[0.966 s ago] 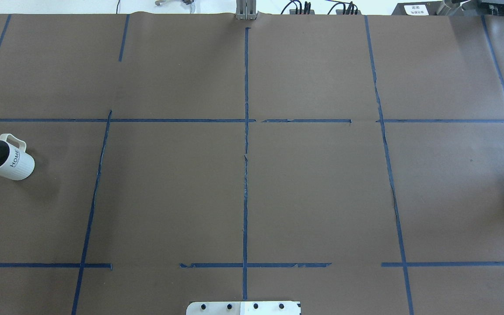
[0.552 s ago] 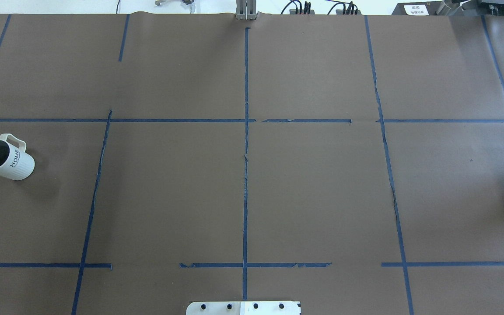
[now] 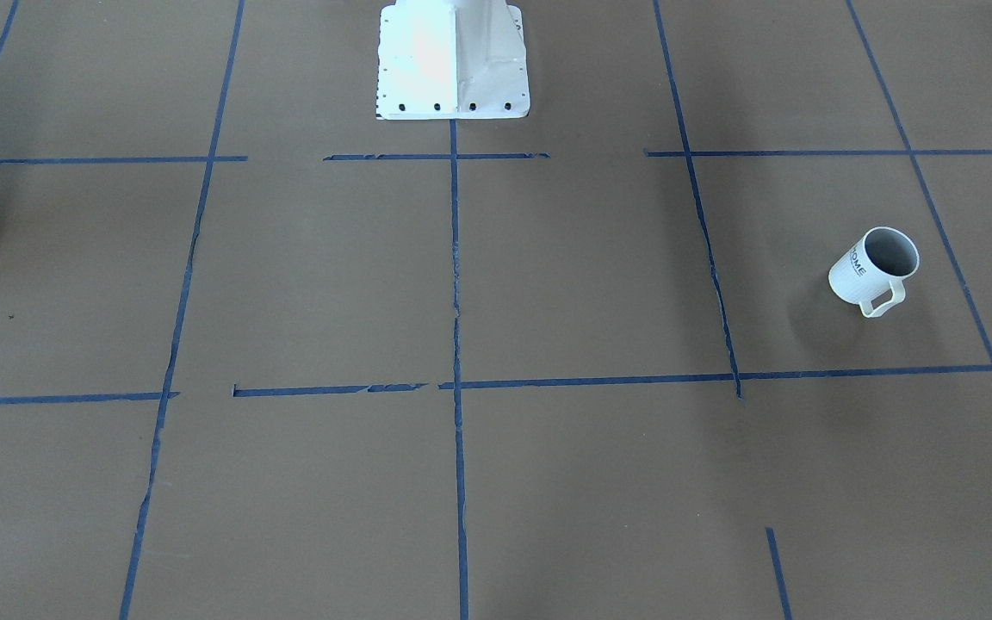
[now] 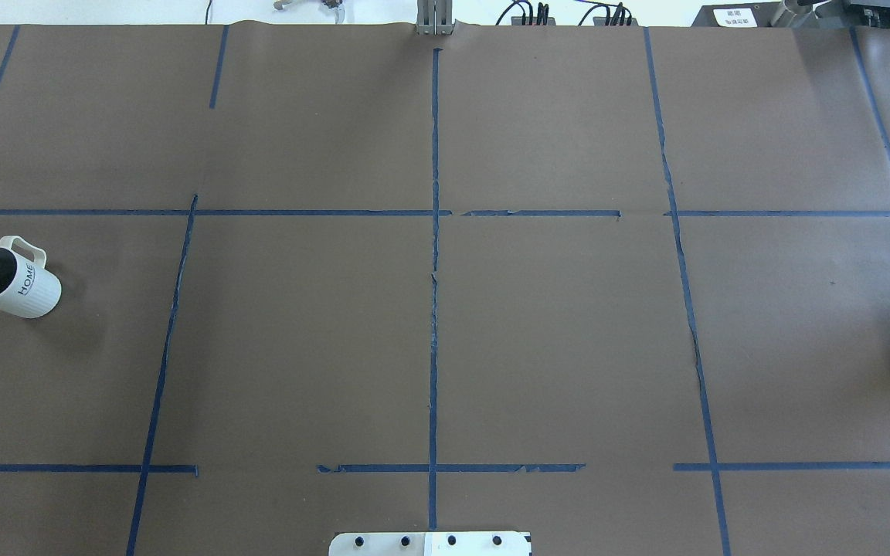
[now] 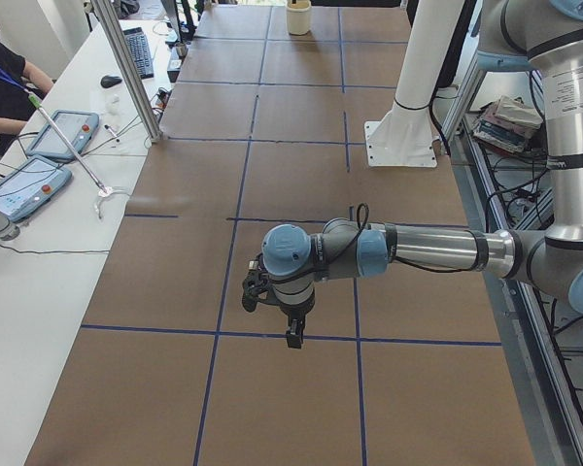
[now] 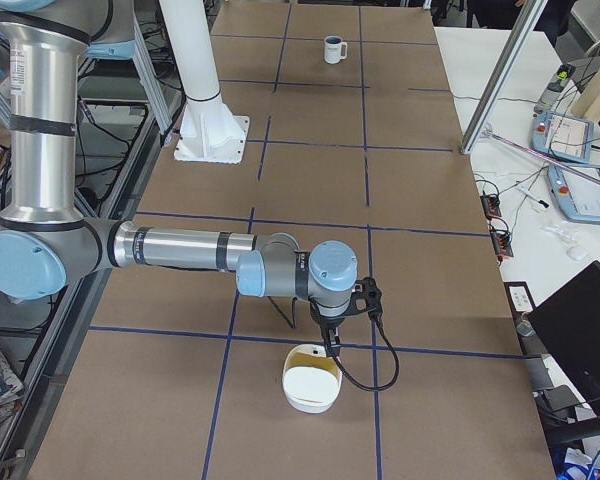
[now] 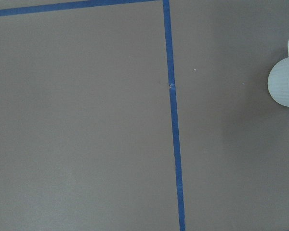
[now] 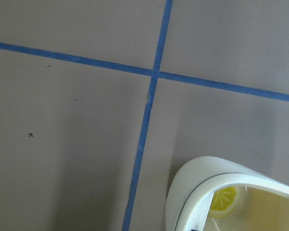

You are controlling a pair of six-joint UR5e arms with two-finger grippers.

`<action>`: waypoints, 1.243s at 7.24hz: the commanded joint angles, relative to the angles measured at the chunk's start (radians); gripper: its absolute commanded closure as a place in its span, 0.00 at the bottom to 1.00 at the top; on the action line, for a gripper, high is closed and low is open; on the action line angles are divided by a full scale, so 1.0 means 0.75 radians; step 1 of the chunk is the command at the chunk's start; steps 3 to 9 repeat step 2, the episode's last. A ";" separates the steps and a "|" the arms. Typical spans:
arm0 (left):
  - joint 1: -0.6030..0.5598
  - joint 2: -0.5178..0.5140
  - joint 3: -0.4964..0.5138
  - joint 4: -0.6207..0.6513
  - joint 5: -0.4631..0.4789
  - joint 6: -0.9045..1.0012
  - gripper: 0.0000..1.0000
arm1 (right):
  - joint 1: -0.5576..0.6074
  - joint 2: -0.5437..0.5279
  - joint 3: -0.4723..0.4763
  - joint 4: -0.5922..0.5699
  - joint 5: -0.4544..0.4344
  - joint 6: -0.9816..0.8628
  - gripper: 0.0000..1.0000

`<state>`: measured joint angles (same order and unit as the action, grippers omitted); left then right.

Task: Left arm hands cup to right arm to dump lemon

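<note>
The off-white cup (image 4: 8, 282) with "HOME" on its side stands upright at the table's far left, also visible in the front view (image 3: 875, 271) and far off in the right view (image 6: 332, 48). Only its grey inside shows. Its ribbed side (image 7: 285, 82) touches the left wrist view's right edge. The left gripper (image 5: 290, 335) hangs above the table; I cannot tell whether it is open. The right gripper (image 6: 330, 340) hovers just over a white bowl (image 6: 312, 388), state unclear. A yellow lemon slice (image 8: 224, 201) lies inside that bowl (image 8: 197, 192).
The white robot pedestal (image 3: 453, 60) stands at mid-table on the robot's side. Blue tape lines (image 4: 433, 309) cross the brown mat. A side bench holds tablets (image 5: 24, 184) with a person (image 5: 0, 78) seated there. An aluminium post (image 5: 126, 68) rises at the table edge.
</note>
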<state>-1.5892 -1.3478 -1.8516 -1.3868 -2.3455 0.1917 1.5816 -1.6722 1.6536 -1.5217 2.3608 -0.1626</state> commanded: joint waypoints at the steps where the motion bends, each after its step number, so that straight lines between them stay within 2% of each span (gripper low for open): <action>1: 0.000 -0.001 0.000 0.000 0.000 0.000 0.00 | 0.000 0.000 0.000 0.000 0.000 0.000 0.00; 9: 0.000 0.001 0.000 0.000 0.000 0.000 0.00 | 0.000 0.000 0.000 0.000 0.000 0.000 0.00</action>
